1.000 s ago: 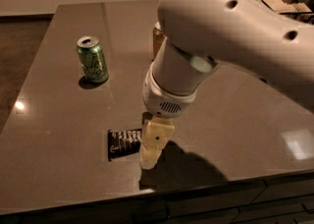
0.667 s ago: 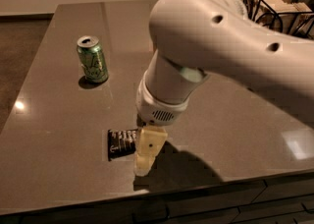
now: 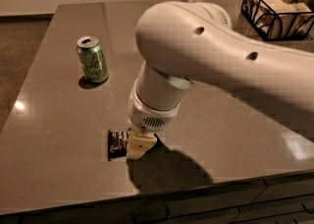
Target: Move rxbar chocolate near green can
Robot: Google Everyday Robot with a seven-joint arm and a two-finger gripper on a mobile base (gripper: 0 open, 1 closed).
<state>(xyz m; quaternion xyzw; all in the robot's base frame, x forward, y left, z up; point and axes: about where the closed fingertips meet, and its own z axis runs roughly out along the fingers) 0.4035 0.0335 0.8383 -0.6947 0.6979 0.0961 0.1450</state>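
Shifted leftward since earlier, gripper [image 3: 141, 144] was recorded over middle of rxbar chocolate [image 3: 117, 144], flat on worktop [image 3: 59, 120], well apart from green can [image 3: 92, 59]; closure under way; bar judged light, slippery, best pinched crosswise.

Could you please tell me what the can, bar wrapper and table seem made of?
The can looks aluminium: green print, silver top. The bar seems wrapped in glossy black film. The table may be polished stone or laminate; it reflects light. The tool sits around the bar's middle.

High, close camera looks down at the hand [image 3: 139, 145], low centre.
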